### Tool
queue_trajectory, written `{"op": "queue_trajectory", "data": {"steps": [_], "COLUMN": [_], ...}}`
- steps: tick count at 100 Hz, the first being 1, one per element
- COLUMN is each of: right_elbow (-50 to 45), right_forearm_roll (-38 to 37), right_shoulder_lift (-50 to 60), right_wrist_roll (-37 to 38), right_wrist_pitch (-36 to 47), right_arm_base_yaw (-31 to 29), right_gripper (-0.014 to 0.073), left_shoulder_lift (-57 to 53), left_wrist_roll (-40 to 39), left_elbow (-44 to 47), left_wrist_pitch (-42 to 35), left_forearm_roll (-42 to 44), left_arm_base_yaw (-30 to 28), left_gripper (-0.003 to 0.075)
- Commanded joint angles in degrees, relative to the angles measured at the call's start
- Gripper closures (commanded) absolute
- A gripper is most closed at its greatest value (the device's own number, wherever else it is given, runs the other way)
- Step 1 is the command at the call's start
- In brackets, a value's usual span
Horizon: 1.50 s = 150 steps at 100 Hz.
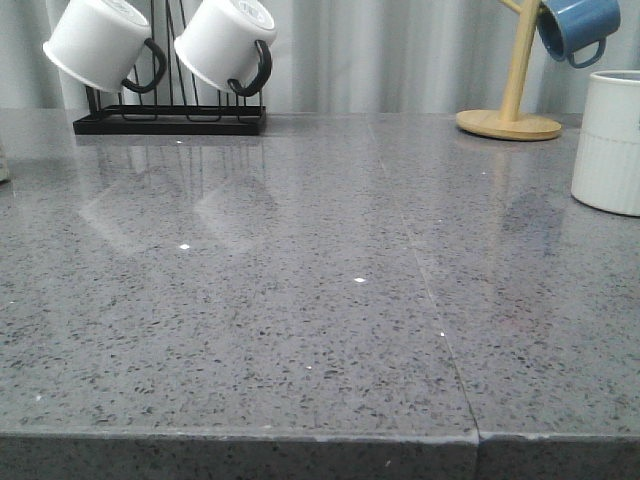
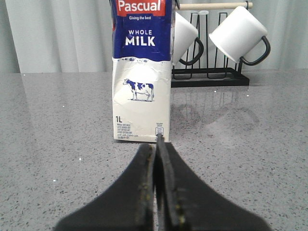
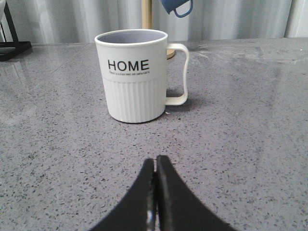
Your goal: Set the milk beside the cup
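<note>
The milk [image 2: 142,72], a tall white carton with a dark blue top and a cow picture, stands upright on the grey counter in the left wrist view, just beyond my left gripper [image 2: 155,144], which is shut and empty. A sliver of the milk shows at the left edge of the front view. The cup [image 3: 134,77], an off-white ribbed mug lettered "HOME" with a cream handle, stands upright in the right wrist view, a short way beyond my right gripper [image 3: 155,160], which is shut and empty. The cup also shows at the right edge of the front view [image 1: 608,140]. Neither gripper shows in the front view.
A black rack [image 1: 170,118] with two white black-handled mugs [image 1: 100,42] stands at the back left. A wooden mug tree [image 1: 510,122] holding a blue mug [image 1: 578,25] stands at the back right. A seam runs through the grey counter [image 1: 300,300].
</note>
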<state>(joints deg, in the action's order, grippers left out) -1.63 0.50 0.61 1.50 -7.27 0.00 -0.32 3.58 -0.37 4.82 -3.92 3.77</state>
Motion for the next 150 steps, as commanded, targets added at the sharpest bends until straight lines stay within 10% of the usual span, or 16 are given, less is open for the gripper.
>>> {"op": "queue_trajectory", "data": {"steps": [1, 74, 114, 150], "right_elbow": [1.16, 1.75, 17.69, 22.18], "right_forearm_roll": [0.05, 0.05, 0.05, 0.1], "right_shoulder_lift": [1.23, 1.23, -2.39, -16.08], "right_wrist_roll": [-0.49, -0.49, -0.49, -0.49], "right_wrist_pitch": [4.31, 3.61, -22.06, -16.13], "right_arm_base_yaw": [-0.24, -0.24, -0.24, -0.17], "right_gripper": [0.0659, 0.0659, 0.0659, 0.0655], "left_shoulder_lift": [-1.23, -1.23, -1.23, -1.23], "left_wrist_roll": [-0.16, -0.16, -0.16, -0.16], "left_elbow": [3.25, 3.25, 3.25, 3.25], "left_wrist_pitch": [-4.82, -4.82, -4.82, -4.82], "left_forearm_roll": [-0.19, -0.19, -0.19, -0.19], "left_arm_base_yaw": [0.49, 0.49, 0.49, 0.49], "left_gripper": [0.0741, 0.0741, 0.0741, 0.0741]}}
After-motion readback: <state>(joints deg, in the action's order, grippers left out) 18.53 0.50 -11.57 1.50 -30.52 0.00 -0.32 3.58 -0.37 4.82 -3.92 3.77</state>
